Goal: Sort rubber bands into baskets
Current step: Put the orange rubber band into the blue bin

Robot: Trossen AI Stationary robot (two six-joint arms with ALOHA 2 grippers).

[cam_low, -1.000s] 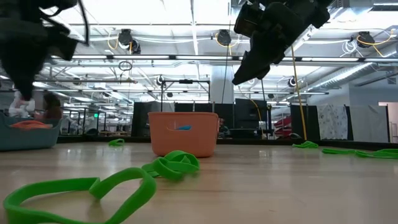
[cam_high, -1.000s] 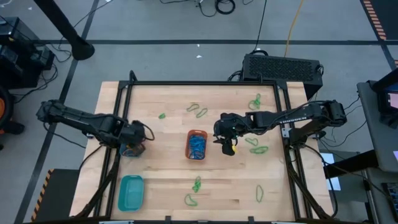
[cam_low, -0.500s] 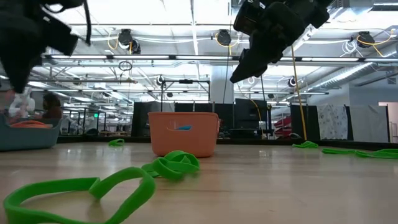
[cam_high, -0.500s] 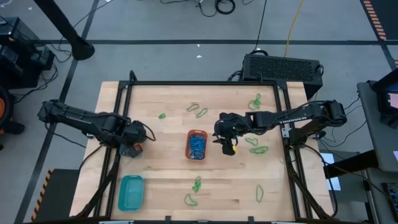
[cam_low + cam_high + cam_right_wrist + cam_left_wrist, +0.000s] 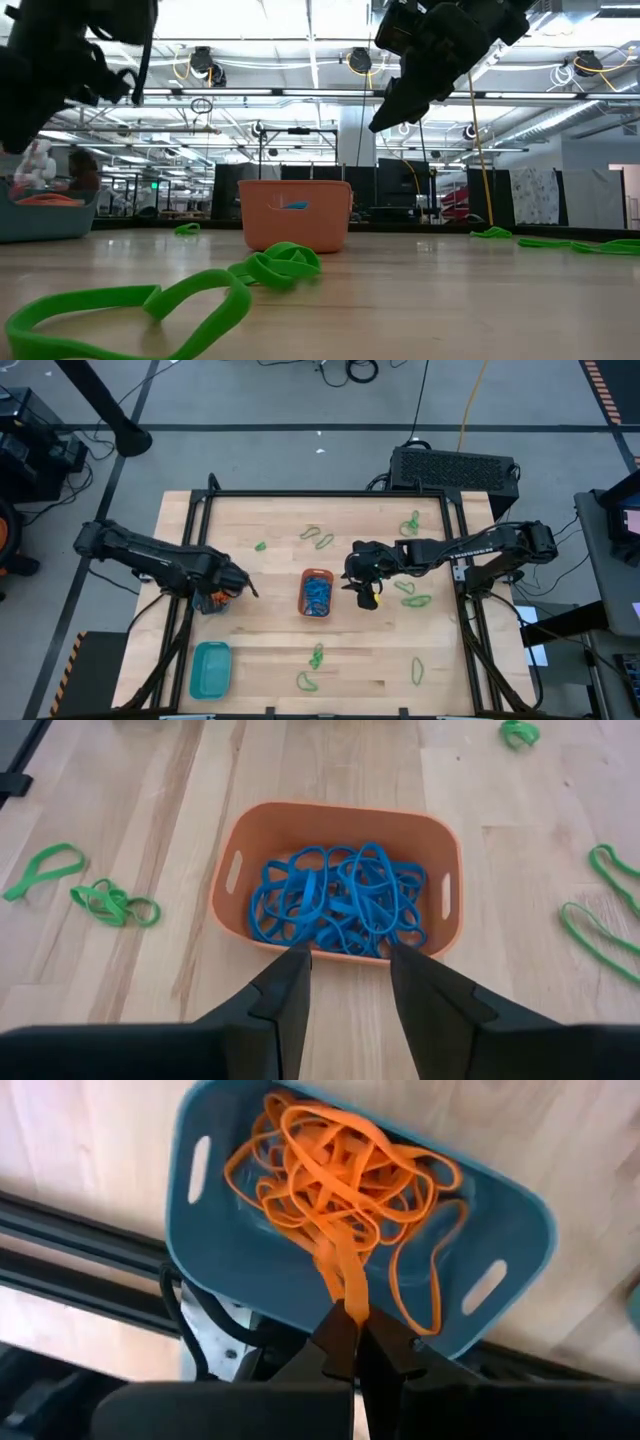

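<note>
Over the blue basket of orange bands at the table's left, the left gripper pinches one orange band and should release it low; the right gripper hangs open by the orange basket.

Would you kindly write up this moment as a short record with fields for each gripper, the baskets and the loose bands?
left gripper: shut on orange bands, above the blue basket that holds them
right gripper: open, empty, beside the orange basket
orange basket contents: blue bands
teal basket: at the table's near left corner
loose bands: green bands scattered on the table
</note>
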